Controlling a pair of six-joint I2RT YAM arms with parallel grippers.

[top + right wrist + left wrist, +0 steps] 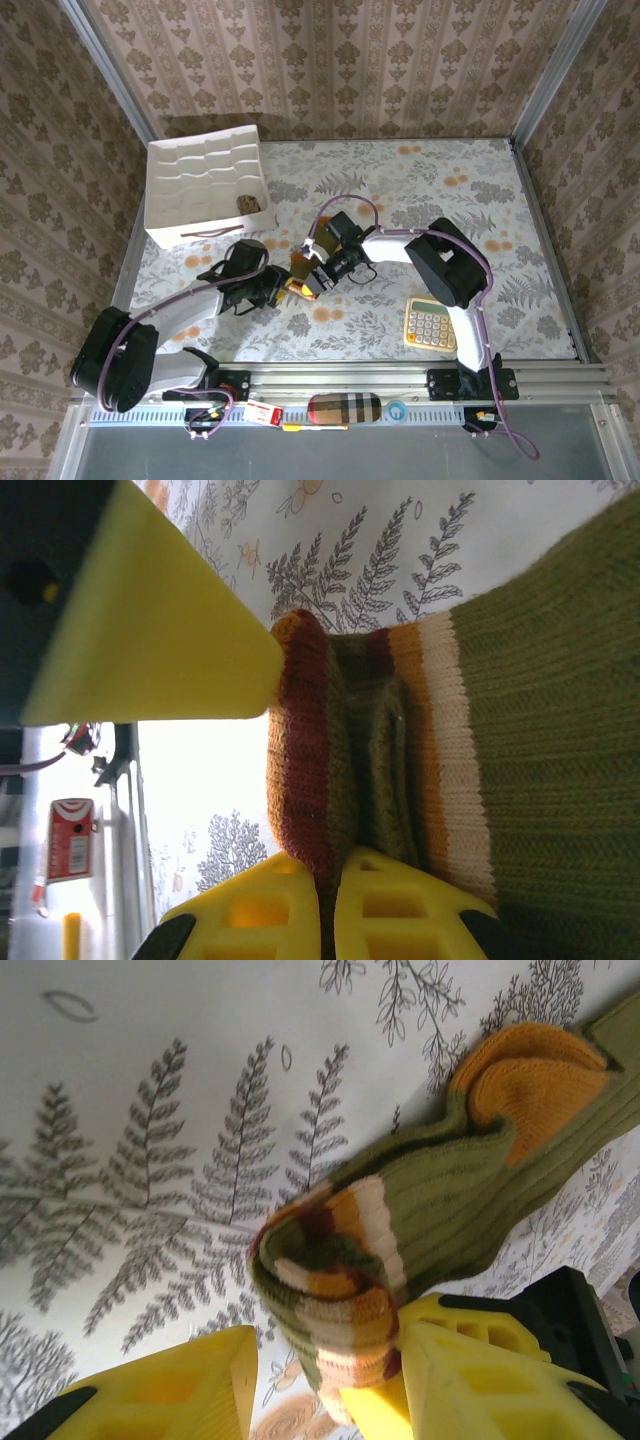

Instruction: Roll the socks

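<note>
An olive green sock with an orange toe lies on the fern-print tablecloth, and its striped cuff is curled into a loose roll. My left gripper is open around that roll: the cuff leans on one yellow finger, while the other finger stands clear of it. My right gripper is shut on the sock, pinching the maroon band of the cuff. In the top view both grippers, left and right, meet over the sock mid-table.
A white divided box stands at the back left with a small brown patterned bundle inside. A yellow calculator lies at the front right. A plaid cylindrical case rests on the front rail.
</note>
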